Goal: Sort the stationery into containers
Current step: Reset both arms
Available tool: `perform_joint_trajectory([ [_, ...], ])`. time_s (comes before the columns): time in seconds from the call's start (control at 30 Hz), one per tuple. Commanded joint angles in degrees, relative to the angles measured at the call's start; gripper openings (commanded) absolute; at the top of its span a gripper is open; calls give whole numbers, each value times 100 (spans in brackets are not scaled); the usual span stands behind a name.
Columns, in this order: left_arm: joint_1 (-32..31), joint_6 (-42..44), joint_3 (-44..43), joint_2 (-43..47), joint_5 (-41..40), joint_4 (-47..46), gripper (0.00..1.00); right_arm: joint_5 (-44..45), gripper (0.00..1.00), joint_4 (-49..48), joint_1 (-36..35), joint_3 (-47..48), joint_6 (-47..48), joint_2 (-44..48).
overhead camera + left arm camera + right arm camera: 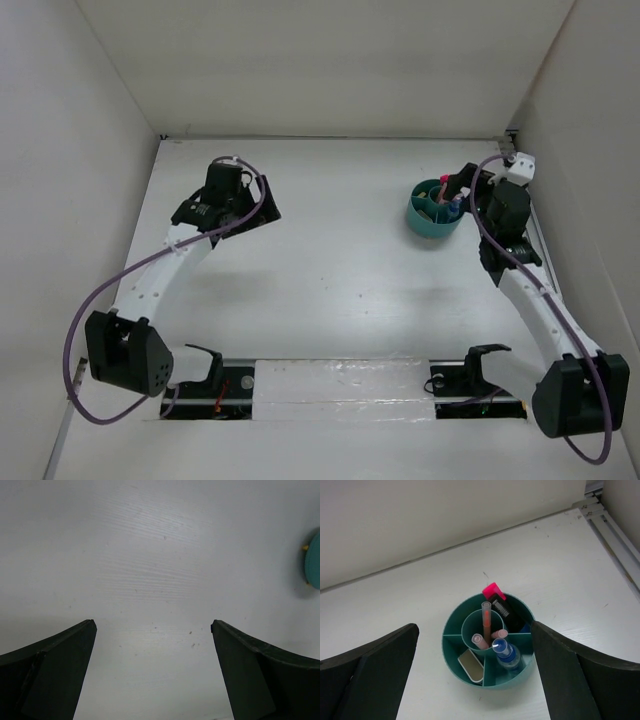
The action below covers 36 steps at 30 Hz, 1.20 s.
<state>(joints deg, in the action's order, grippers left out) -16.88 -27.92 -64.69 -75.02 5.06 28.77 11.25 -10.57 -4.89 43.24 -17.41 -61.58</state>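
The teal bowl [451,632] [420,222] stands at the table's far right. In its centre cup stand thin pink pens [486,622]. A black marker with a pink cap [495,596] leans in a back compartment. A clear blue-capped tube [506,652] fills a front compartment, and a beige rounded rectangular piece [471,665] lies in the one to its left. My right gripper [474,626] [462,192] hangs open over the bowl, holding nothing. My left gripper [152,624] [258,212] is open and empty over bare table at the far left, with the bowl's edge [315,560] at the right of its view.
White walls close in the table at the back and on both sides. A metal rail [615,540] runs along the right wall close to the bowl. A strip of clear tape [340,390] lies between the arm bases at the near edge.
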Motion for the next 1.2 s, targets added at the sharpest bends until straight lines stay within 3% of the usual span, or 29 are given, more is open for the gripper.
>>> perform_joint_trajectory([
  [0.0,1,-310,-456,488,-1074,206,100,-114,100,493,-30,474,-34,365],
  [0.37,1,-661,-538,1954,-2729,207,100,-904,100,2936,-258,1687,18,1112],
  [0.63,1,-960,131,3089,-3423,23,100,-1748,100,3428,-382,1213,-52,2965],
  [0.93,1,-1242,518,4214,-3907,207,100,-1179,100,3887,-680,1161,18,3565],
  [1.17,1,-1356,702,4294,-4109,260,100,-1125,100,3764,-733,1160,18,3680],
])
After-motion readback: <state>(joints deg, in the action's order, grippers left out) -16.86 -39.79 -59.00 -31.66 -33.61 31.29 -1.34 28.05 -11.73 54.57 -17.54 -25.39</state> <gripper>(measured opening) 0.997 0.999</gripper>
